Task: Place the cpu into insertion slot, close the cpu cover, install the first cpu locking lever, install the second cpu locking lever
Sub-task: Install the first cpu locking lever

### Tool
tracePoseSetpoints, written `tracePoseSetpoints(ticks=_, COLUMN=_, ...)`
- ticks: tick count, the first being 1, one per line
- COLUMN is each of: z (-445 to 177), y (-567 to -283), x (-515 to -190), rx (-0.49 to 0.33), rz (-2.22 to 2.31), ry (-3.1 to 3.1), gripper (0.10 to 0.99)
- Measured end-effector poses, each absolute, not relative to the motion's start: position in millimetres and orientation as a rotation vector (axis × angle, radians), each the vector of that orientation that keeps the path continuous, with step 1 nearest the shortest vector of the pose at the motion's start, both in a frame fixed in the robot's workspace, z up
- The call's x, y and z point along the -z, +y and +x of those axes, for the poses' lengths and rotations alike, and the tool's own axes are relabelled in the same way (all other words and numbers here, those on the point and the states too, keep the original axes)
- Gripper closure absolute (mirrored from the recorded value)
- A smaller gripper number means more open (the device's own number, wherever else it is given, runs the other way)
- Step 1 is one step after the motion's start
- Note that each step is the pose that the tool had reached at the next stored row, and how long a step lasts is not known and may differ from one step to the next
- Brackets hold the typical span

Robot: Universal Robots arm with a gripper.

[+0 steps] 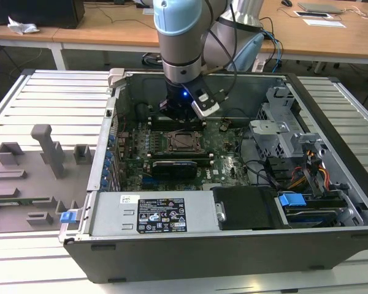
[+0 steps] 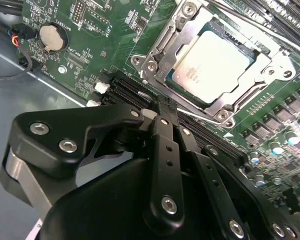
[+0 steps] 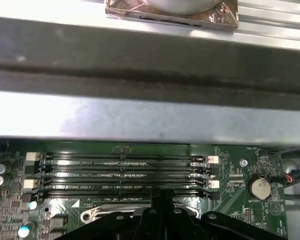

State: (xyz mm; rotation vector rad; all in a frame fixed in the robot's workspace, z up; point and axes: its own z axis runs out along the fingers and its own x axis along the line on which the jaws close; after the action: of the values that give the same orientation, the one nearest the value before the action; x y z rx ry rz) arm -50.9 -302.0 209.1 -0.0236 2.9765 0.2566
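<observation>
Cpu (image 2: 212, 62) under cpu cover (image 2: 163, 52) in insertion slot (image 2: 144, 63), pincer (image 2: 159, 107) closed, empty, just beside

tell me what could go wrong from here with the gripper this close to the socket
1. The shut gripper has its tips close to the edge of the cpu cover, right by the memory slots. A slip could scrape those slots or the board.
2. The cpu lies under the cover, so a sideways push on that frame might strain the chip.
</observation>
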Motion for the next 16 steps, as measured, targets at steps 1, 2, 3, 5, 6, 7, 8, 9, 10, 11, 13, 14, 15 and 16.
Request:
tracePoseSetpoints(ticks=1, z=-51, y=-301, x=-209, rx=-0.256, rz=-0.017, ry=2.976, gripper=0.98)
tracePoseSetpoints(ticks=2, z=-51, y=-300, x=-208, rx=-0.255, rz=-0.004, ry=2.976, gripper=0.98)
tracePoseSetpoints(ticks=3, z=-51, y=-299, x=-207, rx=-0.254, rz=0.004, ry=2.975, gripper=0.98)
tracePoseSetpoints(ticks=5, z=-51, y=-299, x=-206, rx=-0.253, rz=0.023, ry=2.974, gripper=0.98)
tracePoseSetpoints(ticks=6, z=-51, y=-298, x=-205, rx=-0.252, rz=0.035, ry=2.973, gripper=0.98)
tracePoseSetpoints(ticks=7, z=-51, y=-298, x=-204, rx=-0.251, rz=0.044, ry=2.973, gripper=0.98)
tracePoseSetpoints(ticks=8, z=-51, y=-298, x=-203, rx=-0.249, rz=0.052, ry=2.972, gripper=0.98)
tracePoseSetpoints(ticks=9, z=-51, y=-298, x=-202, rx=-0.248, rz=0.062, ry=2.972, gripper=0.98)
tracePoseSetpoints(ticks=10, z=-51, y=-298, x=-201, rx=-0.246, rz=0.072, ry=2.971, gripper=0.98)
tracePoseSetpoints(ticks=11, z=-51, y=-298, x=-200, rx=-0.244, rz=0.081, ry=2.971, gripper=0.98)
tracePoseSetpoints(ticks=13, z=-51, y=-298, x=-197, rx=-0.234, rz=0.119, ry=2.968, gripper=0.98)
tracePoseSetpoints(ticks=14, z=-51, y=-298, x=-197, rx=-0.233, rz=0.127, ry=2.968, gripper=0.98)
tracePoseSetpoints(ticks=15, z=-51, y=-298, x=-197, rx=-0.233, rz=0.128, ry=2.967, gripper=0.98)
tracePoseSetpoints(ticks=16, z=-51, y=-298, x=-197, rx=-0.233, rz=0.128, ry=2.967, gripper=0.98)
